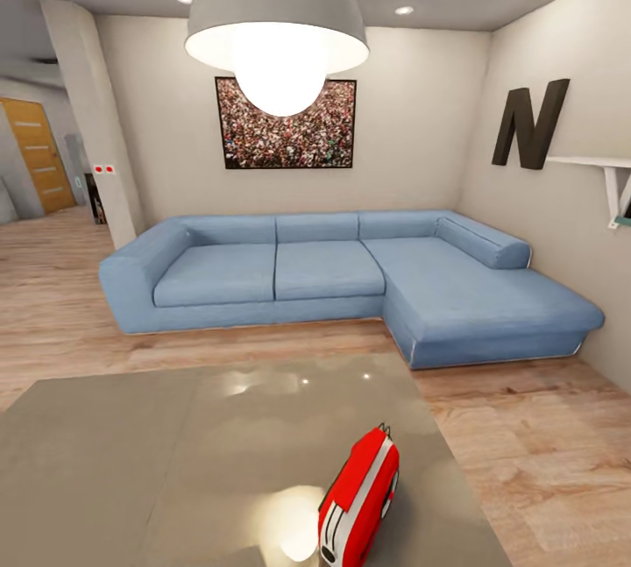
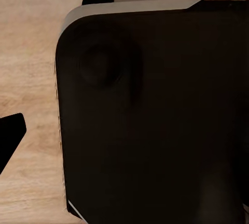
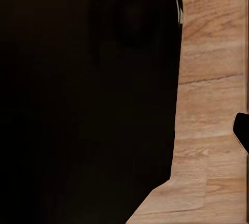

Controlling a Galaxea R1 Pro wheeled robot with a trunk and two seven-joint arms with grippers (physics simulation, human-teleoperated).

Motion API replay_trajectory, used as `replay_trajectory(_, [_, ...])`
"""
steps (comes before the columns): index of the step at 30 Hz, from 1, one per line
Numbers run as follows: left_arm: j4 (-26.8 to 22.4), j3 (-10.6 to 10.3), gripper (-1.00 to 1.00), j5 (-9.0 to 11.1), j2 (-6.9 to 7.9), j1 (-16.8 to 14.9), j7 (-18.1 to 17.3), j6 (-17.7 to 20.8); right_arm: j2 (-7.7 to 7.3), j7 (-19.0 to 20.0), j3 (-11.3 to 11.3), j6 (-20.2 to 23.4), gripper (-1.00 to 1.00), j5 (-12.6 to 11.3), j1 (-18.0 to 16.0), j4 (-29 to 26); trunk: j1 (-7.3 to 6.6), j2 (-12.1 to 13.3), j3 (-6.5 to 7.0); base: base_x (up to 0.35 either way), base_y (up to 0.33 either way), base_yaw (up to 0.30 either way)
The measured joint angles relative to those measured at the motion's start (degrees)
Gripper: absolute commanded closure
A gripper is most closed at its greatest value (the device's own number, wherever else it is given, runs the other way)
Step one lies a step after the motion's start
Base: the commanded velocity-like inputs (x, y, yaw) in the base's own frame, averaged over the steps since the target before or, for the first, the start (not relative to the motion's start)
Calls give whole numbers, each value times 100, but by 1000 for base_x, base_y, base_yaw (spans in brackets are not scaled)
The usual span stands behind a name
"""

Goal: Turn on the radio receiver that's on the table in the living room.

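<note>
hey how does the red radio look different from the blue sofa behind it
The radio receiver is bright red with a white edge band; the sofa is plain light blue. The radio is a small rounded box, the sofa a long L-shape. The radio stands on the glossy grey table; the sofa sits on the wood floor against the wall. Both have softly rounded corners.

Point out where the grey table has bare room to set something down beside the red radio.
The table is bare across its whole left and middle, up to the far edge facing the sofa. The only occupied spot is near the right edge, where the radio receiver stands.
</note>
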Motion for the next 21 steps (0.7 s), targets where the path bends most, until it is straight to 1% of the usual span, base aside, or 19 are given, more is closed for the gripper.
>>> replay_trajectory(12, [0, -4, -100, 0, 0, 0, 0, -1, 0, 0, -4, -8, -100, 1, 0, 0, 0, 0, 0, 177, -192, 1])
replay_trajectory(21, [-1, -4, -100, 0, 0, 0, 0, -1, 0, 0, -8, -7, -100, -2, 0, 0, 0, 0, 0, 21, -27, 0])
